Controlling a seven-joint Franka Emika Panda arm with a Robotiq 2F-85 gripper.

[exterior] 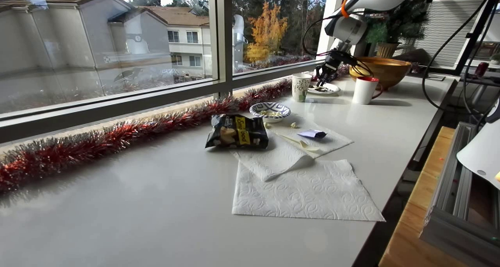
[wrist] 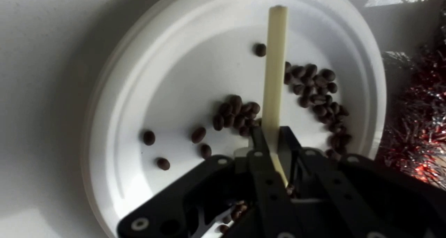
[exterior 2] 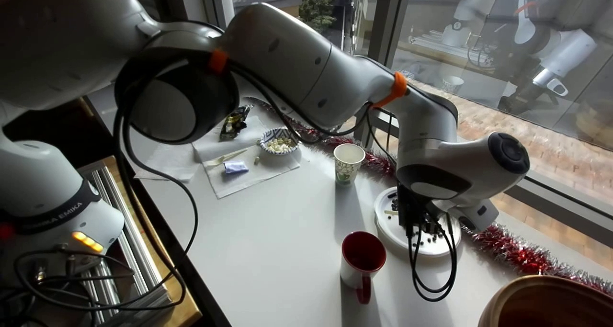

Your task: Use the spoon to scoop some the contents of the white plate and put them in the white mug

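Tinsel (exterior 2: 517, 257), ppr cup (exterior 2: 348, 166) & mug (exterior: 364, 92) nr plate (wrist: 202, 74) under end effector (wrist: 273, 137)

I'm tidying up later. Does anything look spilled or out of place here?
Yes: at least one pale, popcorn-like piece lies loose on the paper towel beside the patterned bowl, which looks spilled since similar pieces are in the bowl. Dark beans lie scattered on the white plate, but I see none on the table.

In the wrist view, cannot make out the lower end of the spoon (wrist: 273, 81), covered by the pincer (wrist: 273, 137), nor the bottom rim of the white plate (wrist: 202, 70), cropped. In an exterior view, lose part of the golden-brown bowl (exterior 2: 548, 302) past the edge.
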